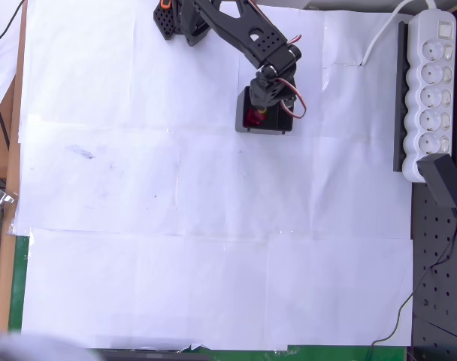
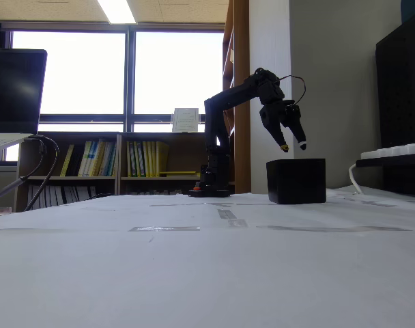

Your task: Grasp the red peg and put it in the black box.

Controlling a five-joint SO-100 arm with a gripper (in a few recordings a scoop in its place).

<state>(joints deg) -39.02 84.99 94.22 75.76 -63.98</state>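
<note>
White paper covers the tabletop [image 1: 213, 248]. Directly below the spread, empty claw [image 2: 293, 145] sits the black box [image 2: 296, 181], red peg [image 1: 255, 116] inside. Risk: a descending claw strikes the wall and shifts the box.

Claw [image 2: 293, 145] with parted fingers just above black box [image 2: 296, 181]

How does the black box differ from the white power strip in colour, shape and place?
The black box is dark and square; the power strip is white and long. The box lies under the gripper, whose fingers are open above it; the strip lies at the right edge of the overhead view. Only the box rests on the table.
</note>
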